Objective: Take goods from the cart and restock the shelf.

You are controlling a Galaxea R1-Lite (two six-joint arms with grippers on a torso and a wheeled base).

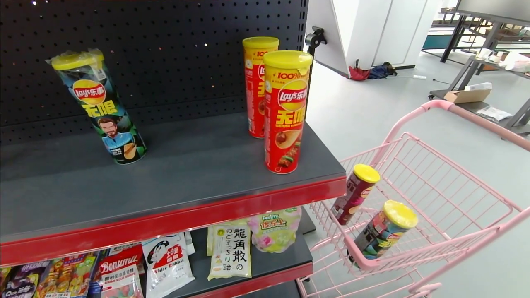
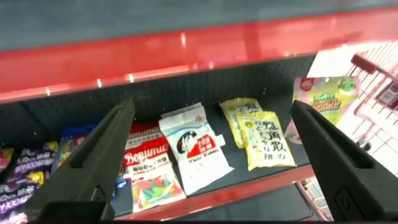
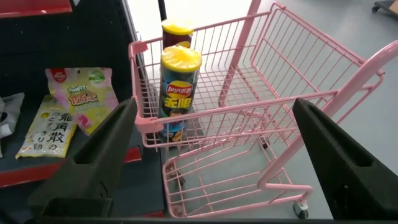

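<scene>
Main risk, judged at the pick: two chip cans leaning in the corner of the pink cart (image 1: 451, 111) nearest the shelf, lower right of the head view, resting against the wire. Smooth round bodies at a slant, so likely to twist or slide out of a pinch taken off-axis. Cart on castors, so liable to roll away if nudged on the reach. Red shelf lip (image 1: 248, 203) close above that cart corner, easy to clip with a can on the way up. Up on the shelf (image 1: 186, 165), tall narrow stock is prone to toppling if bumped at set-down, above all the front red can (image 1: 287, 111) near the edge, with the rear red can (image 1: 256, 87) just behind it. Green-blue can (image 1: 101, 107) at upper left, well apart. Left gripper (image 2: 212, 106): fingers spread wide, nothing held, facing the snack bags (image 2: 193, 149) on the lower shelf. Right gripper (image 3: 214, 102): fingers equally wide, empty, looking down on the cart, clear of both cans. Near can (image 1: 383, 231): dark body, multicolour print, yellow lid uppermost. Far can (image 1: 356, 192): dark maroon, yellow lid, same lean.
</scene>
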